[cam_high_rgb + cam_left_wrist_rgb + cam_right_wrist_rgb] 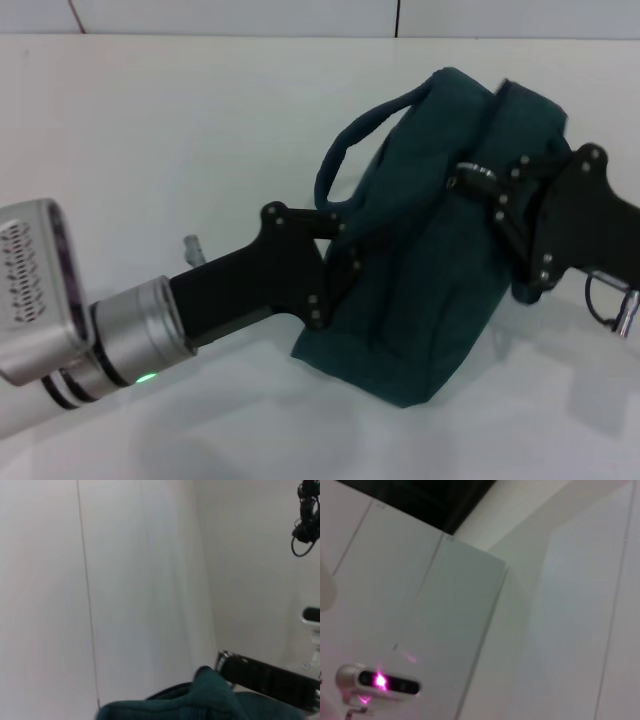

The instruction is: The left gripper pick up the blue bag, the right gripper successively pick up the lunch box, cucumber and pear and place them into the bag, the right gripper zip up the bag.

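Bag (430,260): teal, on table (150,130), just right of centre.
Left gripper (340,245): clamped on bag's left side.
Right gripper (475,185): at bag's top; grip unclear.

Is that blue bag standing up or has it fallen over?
Standing, leaning slightly. The blue bag rests on the white table, handle arching up, with the left gripper on its left side and the right gripper at its top.
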Action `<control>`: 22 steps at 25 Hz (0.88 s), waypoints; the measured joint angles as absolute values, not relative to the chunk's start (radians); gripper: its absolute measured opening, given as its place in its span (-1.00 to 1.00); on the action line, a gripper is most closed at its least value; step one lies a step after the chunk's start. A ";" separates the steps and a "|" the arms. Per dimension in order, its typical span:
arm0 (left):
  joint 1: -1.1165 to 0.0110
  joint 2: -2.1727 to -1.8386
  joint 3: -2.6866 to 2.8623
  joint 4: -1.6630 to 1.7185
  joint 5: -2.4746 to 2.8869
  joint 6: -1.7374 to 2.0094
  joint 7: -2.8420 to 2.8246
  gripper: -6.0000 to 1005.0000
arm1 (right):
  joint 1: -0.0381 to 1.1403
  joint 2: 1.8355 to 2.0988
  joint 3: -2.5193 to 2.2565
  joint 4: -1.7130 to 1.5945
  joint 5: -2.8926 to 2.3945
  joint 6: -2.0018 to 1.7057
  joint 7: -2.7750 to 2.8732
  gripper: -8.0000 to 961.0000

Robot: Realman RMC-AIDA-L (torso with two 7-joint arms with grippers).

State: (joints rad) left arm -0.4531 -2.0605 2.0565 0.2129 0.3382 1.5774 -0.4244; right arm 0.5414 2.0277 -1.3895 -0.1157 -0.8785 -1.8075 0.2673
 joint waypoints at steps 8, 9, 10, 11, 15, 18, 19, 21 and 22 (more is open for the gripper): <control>-0.462 -2.059 2.032 0.163 0.357 1.587 -0.416 -0.90 | 0.527 2.028 -1.403 -0.107 -0.796 -1.802 0.252 -0.95; -0.462 -2.058 2.032 0.161 0.360 1.587 -0.416 -0.90 | 0.521 2.028 -1.403 -0.109 -0.788 -1.802 0.252 -0.95; -0.462 -2.059 2.030 0.158 0.360 1.586 -0.415 -0.90 | 0.515 2.028 -1.403 -0.111 -0.782 -1.803 0.252 -0.95; -0.462 -2.059 2.029 0.157 0.360 1.585 -0.415 -0.90 | 0.510 2.028 -1.403 -0.113 -0.775 -1.804 0.252 -0.95; -0.463 -2.059 2.031 0.153 0.361 1.566 -0.419 -0.90 | 0.487 2.028 -1.402 -0.115 -0.734 -1.808 0.252 -0.95; -0.471 -2.062 2.034 0.153 0.386 1.546 -0.421 -0.90 | 0.483 2.028 -1.402 -0.108 -0.720 -1.804 0.252 -0.95; -0.472 -2.062 2.034 0.153 0.394 1.542 -0.422 -0.90 | 0.481 2.028 -1.401 -0.107 -0.717 -1.803 0.252 -0.95; -0.474 -2.062 2.031 0.152 0.399 1.539 -0.423 -0.90 | 0.473 2.028 -1.399 -0.106 -0.710 -1.801 0.252 -0.95; -0.474 -2.061 2.030 0.152 0.399 1.538 -0.424 -0.90 | 0.468 2.028 -1.398 -0.106 -0.703 -1.801 0.252 -0.95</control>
